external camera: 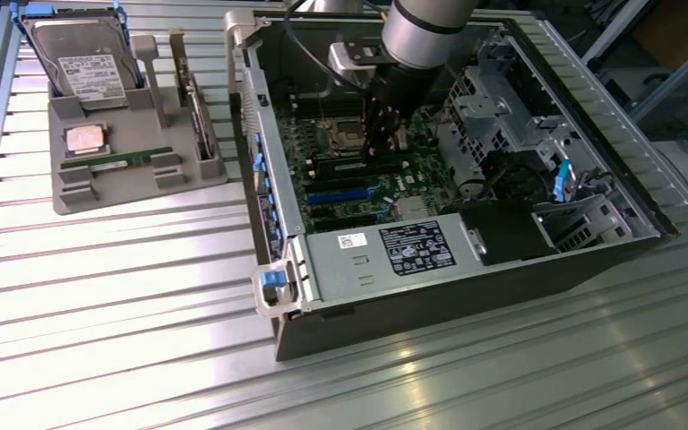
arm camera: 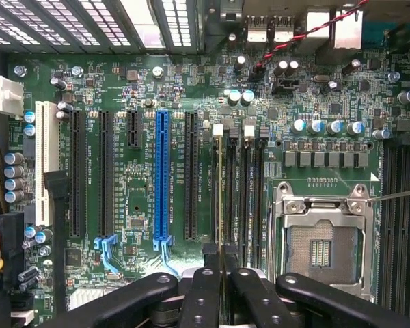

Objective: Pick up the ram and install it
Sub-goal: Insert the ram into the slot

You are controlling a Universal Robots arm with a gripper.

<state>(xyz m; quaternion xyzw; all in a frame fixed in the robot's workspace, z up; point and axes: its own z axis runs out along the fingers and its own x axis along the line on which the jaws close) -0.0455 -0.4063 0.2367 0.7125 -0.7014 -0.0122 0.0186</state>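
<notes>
Ram [arm camera: 221, 198] pinched edge-on between nearly closed fingers [arm camera: 203, 290] of the gripper [arm camera: 221, 273], standing directly above the memory slots [arm camera: 240, 198] on the motherboard [arm camera: 137, 205]. Long axis lined up with the slots, running straight away from the gripper along the board. Thin lower edge sitting over the slot nearest the long black expansion connector [arm camera: 190, 174], with the open processor socket [arm camera: 322, 239] off to the other side of the slot bank; hard to tell whether seated or merely hovering in line. In the exterior view, gripper [external camera: 382, 134] deep inside the open computer case [external camera: 440, 269], arm reaching down from the far side. Second matching stick [external camera: 123, 159] standing on edge in the grey parts tray [external camera: 75, 202], well apart at the exterior view's left, beside the silver processor [external camera: 85, 138].
</notes>
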